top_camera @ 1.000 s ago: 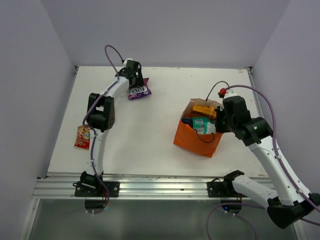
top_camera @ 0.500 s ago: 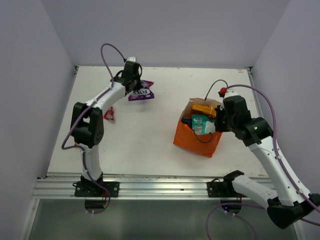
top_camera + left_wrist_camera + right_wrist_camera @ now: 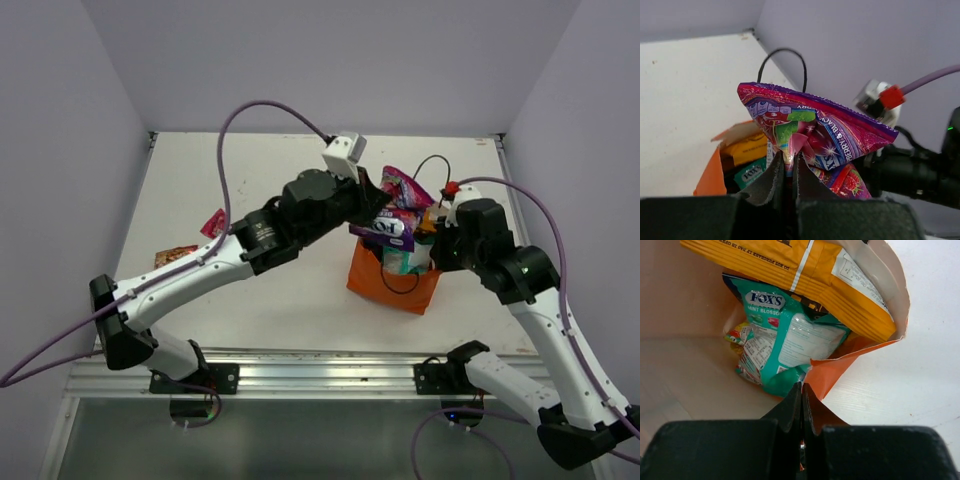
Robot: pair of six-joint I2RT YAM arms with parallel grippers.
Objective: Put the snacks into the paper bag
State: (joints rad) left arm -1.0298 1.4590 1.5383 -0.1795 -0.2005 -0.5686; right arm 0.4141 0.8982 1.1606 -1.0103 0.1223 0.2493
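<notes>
I saw the orange paper bag standing open, teal packet and yellow packet inside, purple-pink packet just above its mouth, small red packet well left.

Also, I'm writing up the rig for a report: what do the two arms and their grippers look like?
Both the left arm and right arm have white links with black joints and trail a purple cable; the right's ends in a red plug. The left wrist carries a white camera box. The left gripper and right gripper have matte black wedge fingers.
</notes>
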